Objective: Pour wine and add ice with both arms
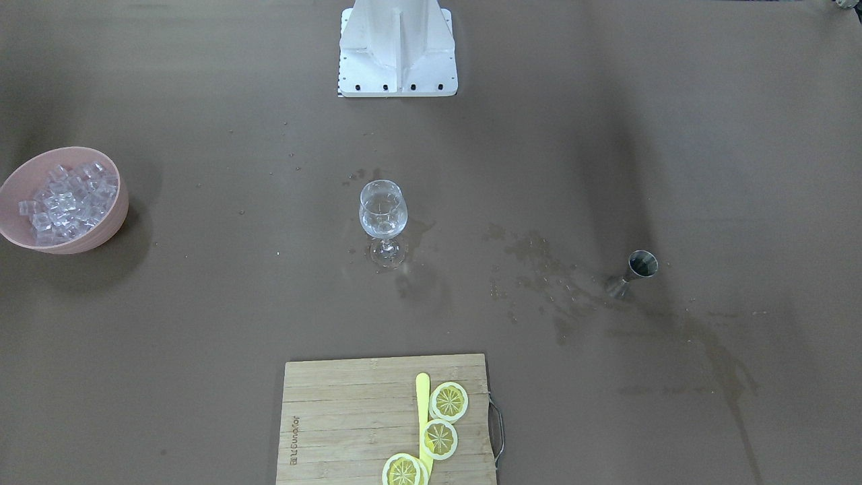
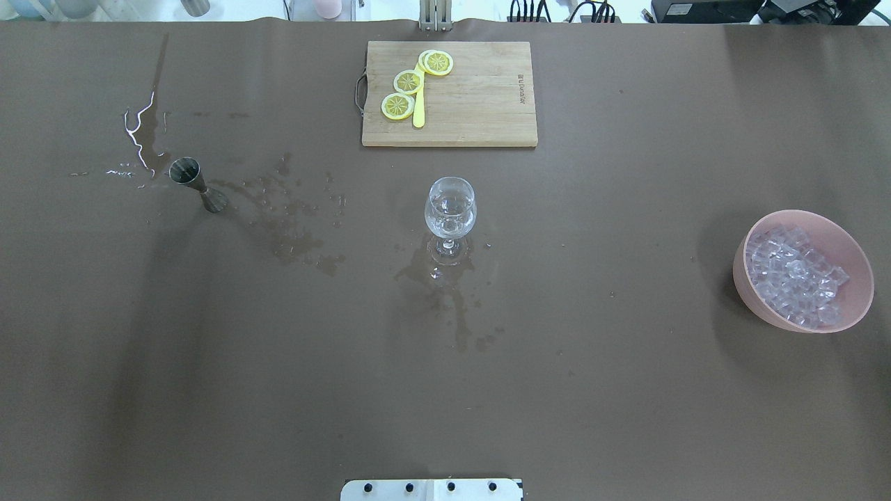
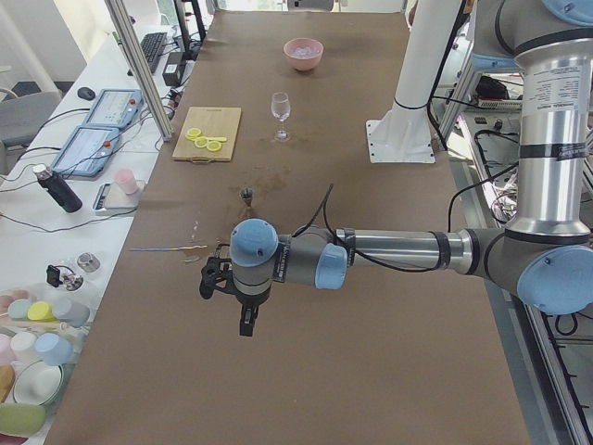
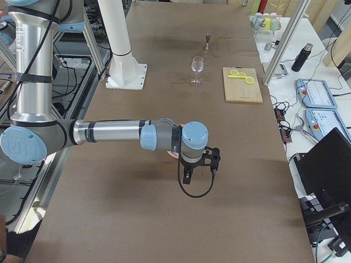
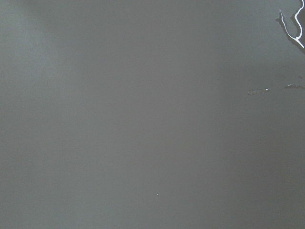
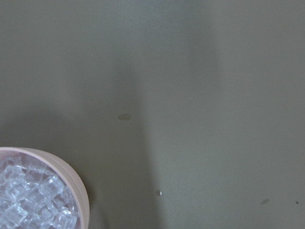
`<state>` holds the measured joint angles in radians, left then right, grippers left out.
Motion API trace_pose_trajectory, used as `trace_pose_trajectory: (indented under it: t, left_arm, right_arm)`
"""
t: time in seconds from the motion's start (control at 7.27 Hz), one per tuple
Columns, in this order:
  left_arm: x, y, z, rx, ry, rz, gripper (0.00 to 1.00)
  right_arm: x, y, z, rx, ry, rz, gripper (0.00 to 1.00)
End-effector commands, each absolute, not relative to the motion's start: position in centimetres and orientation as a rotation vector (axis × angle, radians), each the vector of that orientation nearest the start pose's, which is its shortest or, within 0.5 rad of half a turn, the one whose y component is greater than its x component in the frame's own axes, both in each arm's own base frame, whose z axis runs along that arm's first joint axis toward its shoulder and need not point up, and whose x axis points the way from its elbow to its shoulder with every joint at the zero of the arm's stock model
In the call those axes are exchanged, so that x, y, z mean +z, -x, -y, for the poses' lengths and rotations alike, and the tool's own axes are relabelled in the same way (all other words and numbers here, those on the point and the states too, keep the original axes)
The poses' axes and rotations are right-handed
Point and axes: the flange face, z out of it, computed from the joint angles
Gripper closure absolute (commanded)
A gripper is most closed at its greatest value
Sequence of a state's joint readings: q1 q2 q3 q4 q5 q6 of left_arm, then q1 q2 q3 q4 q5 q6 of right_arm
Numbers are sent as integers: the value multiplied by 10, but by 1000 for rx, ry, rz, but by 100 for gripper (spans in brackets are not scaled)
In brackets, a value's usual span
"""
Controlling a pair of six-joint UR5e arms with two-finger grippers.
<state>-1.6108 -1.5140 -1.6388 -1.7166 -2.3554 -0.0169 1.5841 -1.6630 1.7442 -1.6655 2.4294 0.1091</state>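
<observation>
A clear wine glass (image 1: 383, 215) stands upright at the table's middle, also seen from overhead (image 2: 450, 209); I cannot tell liquid from glass in its bowl. A pink bowl (image 2: 856, 278) of ice cubes (image 2: 793, 275) sits on my right side, and its rim (image 6: 78, 188) shows in the right wrist view. A steel jigger (image 2: 195, 182) stands on my left side. My left gripper (image 3: 246, 323) hangs over bare table well short of the jigger. My right gripper (image 4: 189, 176) hangs next to the bowl. Both show only in side views, so I cannot tell if they are open.
A wooden cutting board (image 2: 480, 111) with lemon slices (image 2: 408, 81) and a yellow knife lies at the far edge. Wet spill marks (image 2: 292, 223) spread near the jigger and below the glass. The white pedestal (image 1: 397, 47) stands at the robot's side.
</observation>
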Motion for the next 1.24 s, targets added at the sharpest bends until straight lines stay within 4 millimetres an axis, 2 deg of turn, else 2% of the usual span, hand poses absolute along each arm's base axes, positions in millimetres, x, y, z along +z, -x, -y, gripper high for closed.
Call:
trace_pose_trajectory:
  t: [0.0,0.69,1.1]
  left_arm:
    - [636,82,473,8,-159,-783,2]
    - [628,76,472,22,-168,-870,2]
    - [625,76,471,27,-176,-860,2]
  right_arm:
    - [619,-64,450,124,53,858,0]
    - [617,-64,452,125,54,858,0]
    - [616,-64,452,123,51,858,0]
